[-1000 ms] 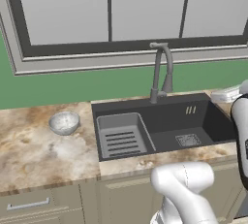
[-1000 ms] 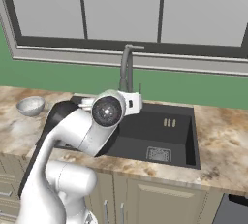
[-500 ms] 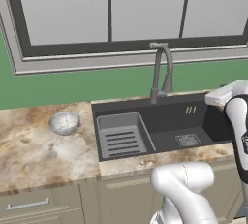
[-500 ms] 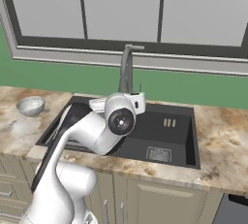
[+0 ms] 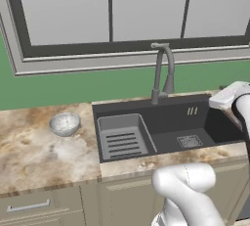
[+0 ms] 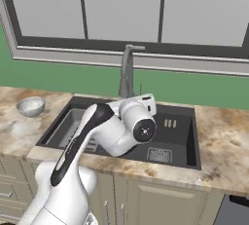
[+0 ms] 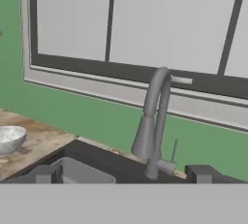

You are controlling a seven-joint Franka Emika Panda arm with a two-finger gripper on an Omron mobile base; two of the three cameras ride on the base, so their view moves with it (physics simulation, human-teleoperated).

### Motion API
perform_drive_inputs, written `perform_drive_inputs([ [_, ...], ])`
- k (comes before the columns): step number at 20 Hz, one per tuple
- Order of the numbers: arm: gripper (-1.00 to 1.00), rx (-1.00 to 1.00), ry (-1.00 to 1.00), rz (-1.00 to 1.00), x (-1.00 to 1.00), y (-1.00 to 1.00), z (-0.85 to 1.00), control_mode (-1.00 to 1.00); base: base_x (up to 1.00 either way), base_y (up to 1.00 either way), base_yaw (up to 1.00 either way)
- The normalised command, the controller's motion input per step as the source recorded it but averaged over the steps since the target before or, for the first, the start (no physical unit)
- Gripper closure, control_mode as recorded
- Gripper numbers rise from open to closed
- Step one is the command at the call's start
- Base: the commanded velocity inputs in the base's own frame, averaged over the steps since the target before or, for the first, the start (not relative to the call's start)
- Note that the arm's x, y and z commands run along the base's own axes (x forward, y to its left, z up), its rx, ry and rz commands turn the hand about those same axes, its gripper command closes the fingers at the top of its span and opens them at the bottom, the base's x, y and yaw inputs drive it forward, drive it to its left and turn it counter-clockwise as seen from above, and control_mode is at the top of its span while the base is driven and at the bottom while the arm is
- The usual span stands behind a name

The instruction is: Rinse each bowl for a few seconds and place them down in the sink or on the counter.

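Here 1 speckled bowl sits upright, rim up, on the counter; pincer spread wide, empty.

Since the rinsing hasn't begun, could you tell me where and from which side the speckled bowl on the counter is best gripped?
Probably at the rim of the speckled bowl, coming from above: it sits upright, mouth up, on the counter, so one finger can go inside, one outside.
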Motion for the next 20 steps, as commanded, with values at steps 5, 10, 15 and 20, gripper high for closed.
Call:
perform_drive_inputs([
  [5, -1.00, 0.01, 0.00, 0.07, 0.32, -0.04, -0.10, -1.00, 0.00, 0.00, 0.00],
  [10, -1.00, 0.01, -0.03, 0.05, 0.37, 0.00, -0.14, -1.00, 0.00, 0.00, 0.00],
  [15, -1.00, 0.00, -0.08, 0.05, 0.29, 0.00, -0.27, -1.00, 0.00, 0.00, 0.00],
  [20, -1.00, 0.00, -0.10, 0.02, 0.26, 0.00, -0.24, -1.00, 0.00, 0.00, 0.00],
])
